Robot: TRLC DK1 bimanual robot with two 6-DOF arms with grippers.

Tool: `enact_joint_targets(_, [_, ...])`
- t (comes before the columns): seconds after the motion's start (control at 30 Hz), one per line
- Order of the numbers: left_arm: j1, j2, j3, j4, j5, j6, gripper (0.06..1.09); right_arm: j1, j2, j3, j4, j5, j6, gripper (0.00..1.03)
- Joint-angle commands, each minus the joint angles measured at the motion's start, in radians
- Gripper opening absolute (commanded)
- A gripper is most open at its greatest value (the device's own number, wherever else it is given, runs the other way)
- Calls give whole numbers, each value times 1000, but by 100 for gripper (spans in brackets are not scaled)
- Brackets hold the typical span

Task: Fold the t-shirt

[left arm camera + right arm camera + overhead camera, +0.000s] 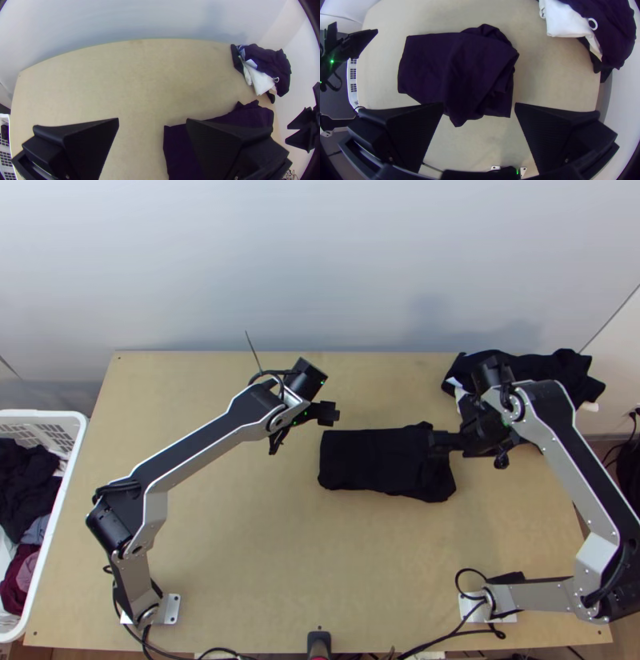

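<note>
The left claw (152, 119), above the middle of the top view, stood wide open and empty; the right claw (479, 104), right of centre, was also spread wide, gripping nothing. The T-shirt (372, 460) lay near the centre of that frame, on the table (264, 556). Folding seemed well along: the soft, matte, dark cloth made a compact oblong, straight-edged at its left end. Its right end was rumpled, with a corner jutting out, so tucking and smoothing probably remained.

The dark t-shirt (460, 66) lies rumpled beyond parted fingers (553, 136).
</note>
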Motion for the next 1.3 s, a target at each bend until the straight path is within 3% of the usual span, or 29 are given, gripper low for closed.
enact_joint_targets(0.0, [-1, 32, 12, 6, 0, 1, 104, 94, 24, 129, 1, 3, 66, 99])
enact_joint_targets(0.3, [10, 35, 48, -6, 0, 1, 104, 365, 42, 150, 31, 52, 172, 99])
enact_joint_targets(0.43, [13, 14, 30, -31, 0, -2, 104, 470, 25, 77, 122, 324, 112, 99])
enact_joint_targets(0.57, [13, -8, -11, -34, 0, 0, 104, 525, -5, -58, 249, 482, 52, 99])
enact_joint_targets(0.7, [15, -58, -71, -34, 0, 9, 104, 568, -65, -202, 379, 488, 33, 99])
enact_joint_targets(0.87, [32, -138, -157, -36, 0, 21, 104, 658, -68, -307, 430, 505, 16, 99])
enact_joint_targets(1.27, [85, -279, -278, -80, 2, 33, 104, 734, 134, -359, 560, 500, -41, 99])
